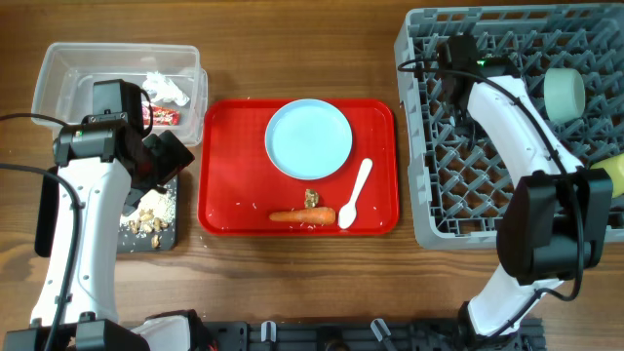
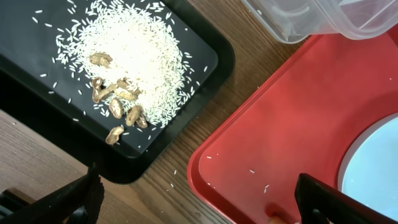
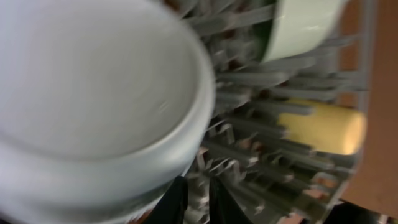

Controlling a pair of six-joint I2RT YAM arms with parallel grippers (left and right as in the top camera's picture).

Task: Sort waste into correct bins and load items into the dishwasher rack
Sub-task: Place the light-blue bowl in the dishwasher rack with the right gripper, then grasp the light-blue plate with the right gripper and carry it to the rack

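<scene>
My left gripper [image 1: 166, 161] [image 2: 199, 199] is open and empty, over the gap between the black tray [image 1: 168, 232] [image 2: 25, 78] and the red tray. The black tray holds rice [image 2: 137, 56] and brown scraps [image 2: 118, 102]. The clear tub [image 1: 58, 68] [image 2: 317, 18] holds the tissue [image 1: 168, 88] and the wrapper [image 1: 161, 115]. My right gripper [image 1: 456, 54] [image 3: 196, 196] is over the dishwasher rack [image 1: 429, 195]. Its fingers are almost together at the rim of the light blue bowl [image 3: 93, 81], which is blurred. The arm hides that bowl in the overhead view.
The red tray [image 1: 234, 146] [image 2: 292, 124] carries the light blue plate [image 1: 309, 138], the white spoon [image 1: 356, 193], the carrot [image 1: 300, 216] and a small food scrap [image 1: 312, 198]. The pale green bowl [image 1: 564, 93] [image 3: 298, 25] and the yellow cup [image 1: 614, 171] [image 3: 320, 127] lie in the rack.
</scene>
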